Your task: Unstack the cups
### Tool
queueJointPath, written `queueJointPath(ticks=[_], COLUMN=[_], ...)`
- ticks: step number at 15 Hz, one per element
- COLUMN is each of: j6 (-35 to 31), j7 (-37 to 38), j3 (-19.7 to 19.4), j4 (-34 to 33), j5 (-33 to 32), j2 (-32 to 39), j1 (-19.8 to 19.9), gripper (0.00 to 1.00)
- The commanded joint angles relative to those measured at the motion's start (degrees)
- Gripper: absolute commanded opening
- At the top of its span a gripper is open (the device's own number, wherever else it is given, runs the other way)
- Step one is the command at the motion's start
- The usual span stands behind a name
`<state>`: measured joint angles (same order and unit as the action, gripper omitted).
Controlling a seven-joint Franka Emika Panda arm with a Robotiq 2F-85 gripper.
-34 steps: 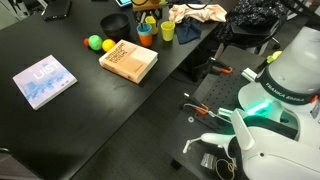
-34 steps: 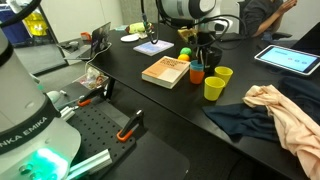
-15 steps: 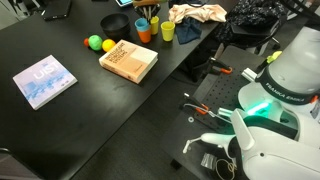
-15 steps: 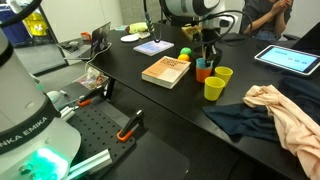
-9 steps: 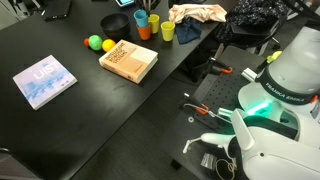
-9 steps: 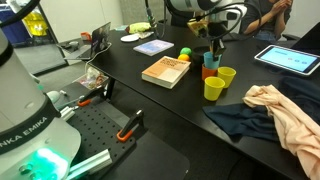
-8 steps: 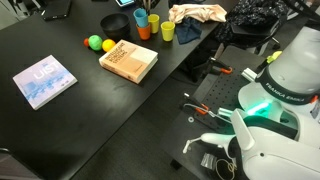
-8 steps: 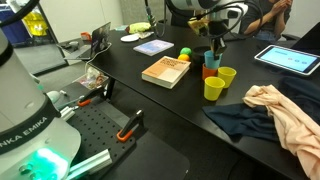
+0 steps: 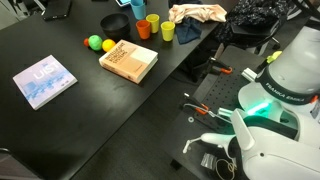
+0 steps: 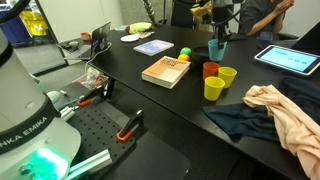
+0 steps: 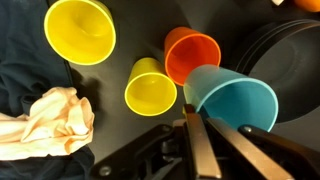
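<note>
My gripper (image 10: pixel 217 38) hangs above the table, shut on the rim of the blue cup (image 10: pixel 216 48), which is lifted clear of the others. In the wrist view one finger sits inside and one outside the blue cup (image 11: pixel 235 100), with the gripper (image 11: pixel 196 122) pinching its wall. Below stand the orange cup (image 10: pixel 210 70) and two yellow cups (image 10: pixel 227 76) (image 10: pixel 213 89), all upright and apart. The wrist view shows the orange cup (image 11: pixel 190 55) and the yellow cups (image 11: pixel 150 92) (image 11: pixel 80 28). In an exterior view the orange cup (image 9: pixel 144 30) and yellow cups (image 9: pixel 153 21) (image 9: pixel 167 32) sit at the table's far end.
A brown book (image 10: pixel 166 71) lies beside the cups, with green and yellow balls (image 10: pixel 185 54) behind it. A dark bowl (image 11: pixel 285 50) stands close to the orange cup. Crumpled cloths (image 10: pixel 285 110) lie near the yellow cups. A tablet (image 10: pixel 290 58) and a blue-white book (image 9: pixel 44 80) lie farther off.
My gripper has risen with the blue cup, pulling it up out of the orange cup and away from it. The orange cup shifted a little; the yellow cups stayed about where they were.
</note>
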<state>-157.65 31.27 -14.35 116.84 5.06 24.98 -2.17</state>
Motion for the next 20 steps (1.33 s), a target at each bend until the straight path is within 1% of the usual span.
queueJointPath(ticks=[1,6,8,9,10,12,15,18,20], j6=[1.0,2.6,2.8,3.1,3.1,1.3,-0.4,-3.9,-7.2], j7=[-0.9,-1.1,-1.4,-0.5,-0.8,3.1,6.0,8.7,10.5], j3=[1.0,2.3,3.1,2.7,3.3,0.2,-1.6,-4.0,-5.5], j4=[4.3,9.8,11.5,12.2,12.8,13.9,14.5,14.2,14.0], j5=[1.0,1.2,1.7,1.0,1.8,-3.3,-7.2,-10.2,-10.3], j2=[-5.0,-8.3,-8.5,-7.9,-7.6,-5.3,-2.3,0.9,2.7], j1=[0.8,0.9,1.2,0.8,1.2,-1.3,-2.8,-5.0,-6.6], gripper=[0.03,0.03,0.03,0.03,0.03,0.03,0.03,0.03,0.03])
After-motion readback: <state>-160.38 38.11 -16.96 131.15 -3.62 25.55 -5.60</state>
